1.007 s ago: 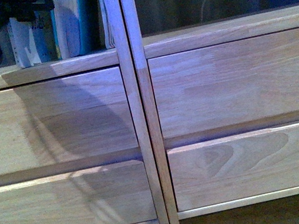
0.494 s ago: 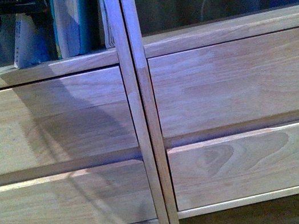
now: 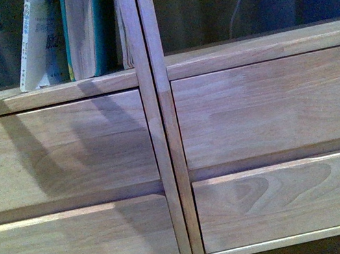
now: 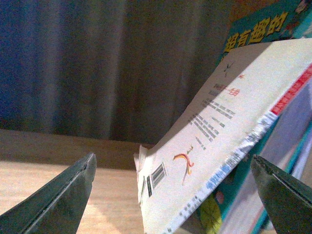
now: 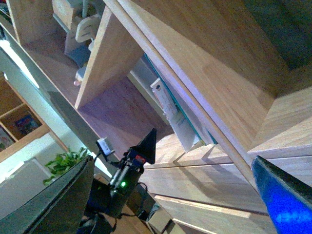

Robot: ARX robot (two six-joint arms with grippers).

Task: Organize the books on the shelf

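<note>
The front view faces the shelf (image 3: 158, 135) squarely at close range. The left wrist view sits right beside the leaning white book (image 4: 214, 141); the right wrist view looks from farther back, sharing those books (image 5: 168, 109).

— Carrier? 
— My shelf (image 3: 46, 95), light wood, left bay. 
— Items on it? 
— Thin white book (image 3: 36, 42), leaning; teal-covered book (image 3: 88, 29) with yellowed pages, upright beside it, next to the centre post (image 3: 151, 130).
</note>
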